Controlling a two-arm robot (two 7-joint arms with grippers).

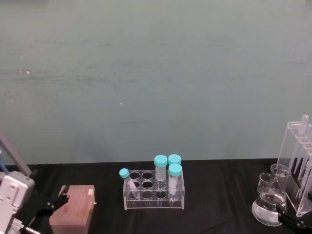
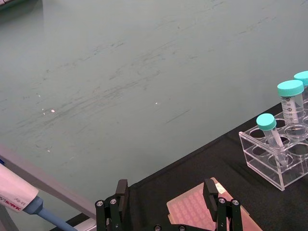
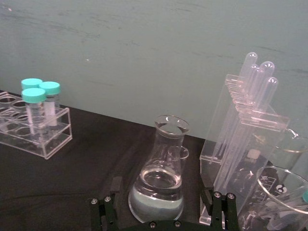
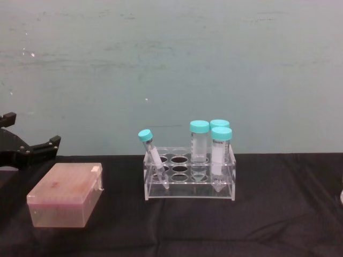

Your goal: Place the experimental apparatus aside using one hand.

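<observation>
The experimental apparatus stands at the table's right end. It is a conical flask (image 3: 159,178) part-filled with clear liquid, a tall acrylic rack (image 3: 245,139) of long glass tubes and a glass beaker (image 3: 284,192). The head view shows the flask (image 1: 269,204), the small beaker (image 1: 264,181) and the rack (image 1: 298,161) against the right edge. My right gripper (image 3: 161,214) is open, with its fingers on either side of the flask's base and not touching it. It sits low at the corner (image 1: 294,222). My left gripper (image 2: 166,204) is open above a pink box (image 2: 195,211).
A clear rack (image 4: 190,174) of teal-capped tubes stands mid-table. The pink lidded box (image 4: 67,194) lies left of it, under the left gripper (image 4: 32,134). A pipette (image 2: 19,198) rests at the far left. Black cloth covers the table before a green wall.
</observation>
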